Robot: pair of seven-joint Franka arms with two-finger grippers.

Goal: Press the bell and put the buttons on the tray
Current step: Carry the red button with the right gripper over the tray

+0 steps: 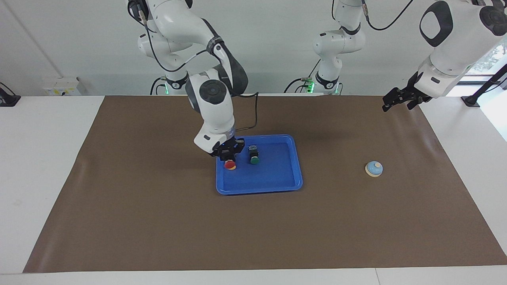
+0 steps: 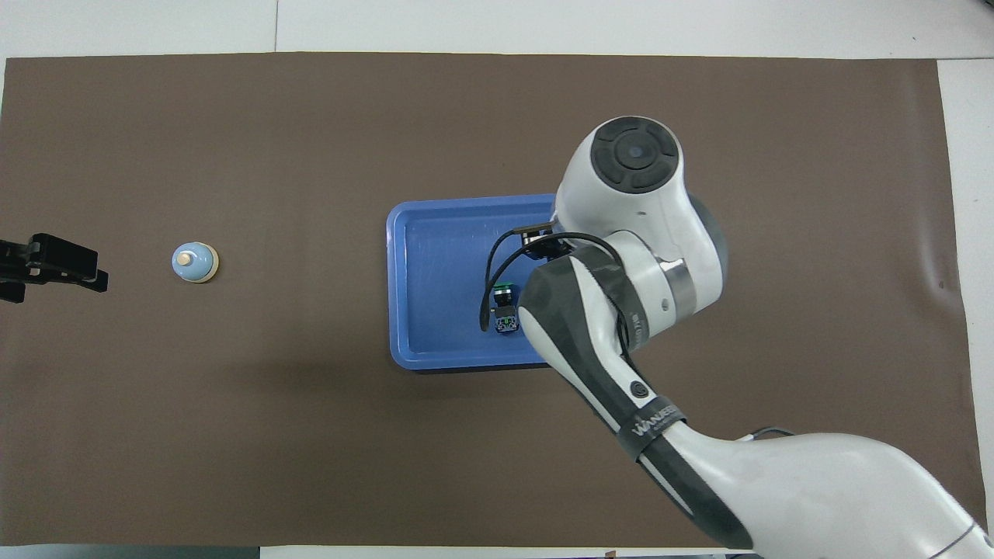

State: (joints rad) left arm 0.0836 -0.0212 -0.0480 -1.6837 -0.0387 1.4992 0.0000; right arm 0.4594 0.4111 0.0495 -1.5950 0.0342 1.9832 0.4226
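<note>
The right gripper (image 1: 229,155) was up above the blue tray (image 1: 277,183) at its end toward the right arm, its fingers closed around the black body of the red button (image 1: 229,165), with a bit of yellow showing just under the red cap. The green button (image 1: 254,155) stood in the tray below. The bell (image 1: 374,168) sat on the brown mat (image 1: 158,221) well apart from the tray toward the left arm's end, and the left gripper (image 1: 392,102) waited in the air past the bell; its claw stood open.

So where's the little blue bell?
The bell sits alone on the brown mat toward the left arm's end of the table, well apart from the tray.
</note>
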